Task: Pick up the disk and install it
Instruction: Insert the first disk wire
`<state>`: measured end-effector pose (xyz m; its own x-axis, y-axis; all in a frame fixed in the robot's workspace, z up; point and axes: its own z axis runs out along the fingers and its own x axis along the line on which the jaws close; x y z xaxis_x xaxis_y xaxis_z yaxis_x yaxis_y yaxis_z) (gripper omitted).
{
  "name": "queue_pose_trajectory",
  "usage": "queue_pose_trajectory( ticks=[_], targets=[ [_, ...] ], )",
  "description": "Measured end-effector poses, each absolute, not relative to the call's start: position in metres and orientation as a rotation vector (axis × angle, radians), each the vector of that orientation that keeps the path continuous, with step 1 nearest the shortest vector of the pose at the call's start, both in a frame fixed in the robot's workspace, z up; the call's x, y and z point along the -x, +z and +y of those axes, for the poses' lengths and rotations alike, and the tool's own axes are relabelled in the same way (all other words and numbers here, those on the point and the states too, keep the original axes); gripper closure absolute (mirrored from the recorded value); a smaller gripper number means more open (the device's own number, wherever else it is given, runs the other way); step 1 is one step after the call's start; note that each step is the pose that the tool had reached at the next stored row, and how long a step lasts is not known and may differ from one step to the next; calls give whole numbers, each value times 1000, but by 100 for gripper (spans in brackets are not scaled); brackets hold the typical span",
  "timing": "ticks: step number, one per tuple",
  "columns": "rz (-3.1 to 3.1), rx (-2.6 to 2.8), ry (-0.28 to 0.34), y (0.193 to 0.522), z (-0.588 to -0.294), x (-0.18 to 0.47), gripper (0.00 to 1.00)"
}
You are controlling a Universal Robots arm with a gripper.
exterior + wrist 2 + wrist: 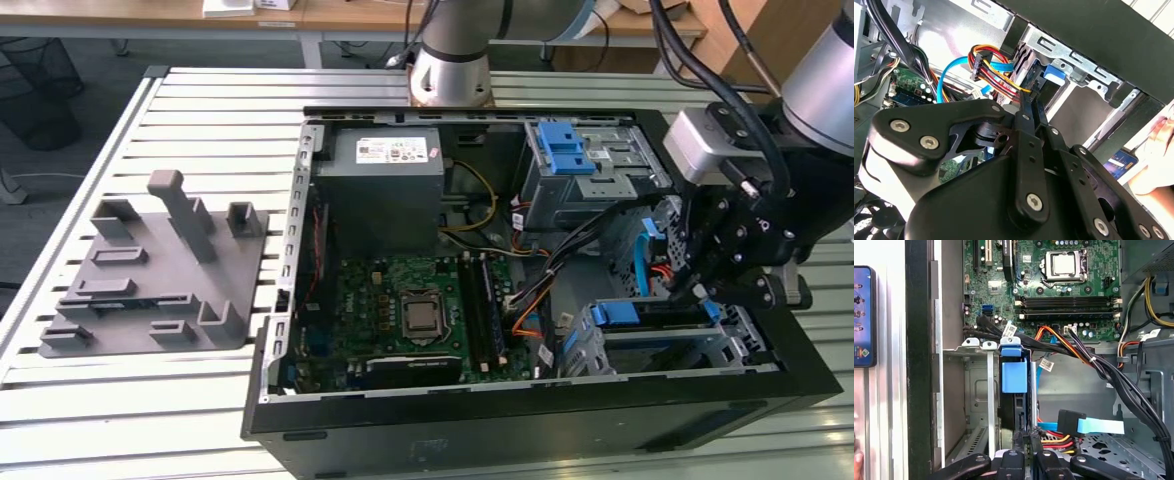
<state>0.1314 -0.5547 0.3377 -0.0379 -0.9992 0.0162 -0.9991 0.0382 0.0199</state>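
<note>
Slatted metal table (160,400) supports an open computer case (534,420), lower centre of the exterior view. Black gripper (705,290) reaches into the drive bay (667,345) at lower right, fingers closed just above the disk (1015,375), which stands upright in the bay beside the motherboard (414,310).

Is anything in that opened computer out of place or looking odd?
Nothing looks damaged. The disk stands on edge in the metal drive cage near the case's corner, its blue frame topmost, with the pincer right over it. A blue data cable's plug hangs loose beside it, unconnected.
</note>
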Motion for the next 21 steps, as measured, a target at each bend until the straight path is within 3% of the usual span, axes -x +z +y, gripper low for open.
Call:
queue_pose_trajectory(
  ticks=[21],
  targets=[
    [-2243, -2158, -11, 334, -555, -133, 84]
  ],
)
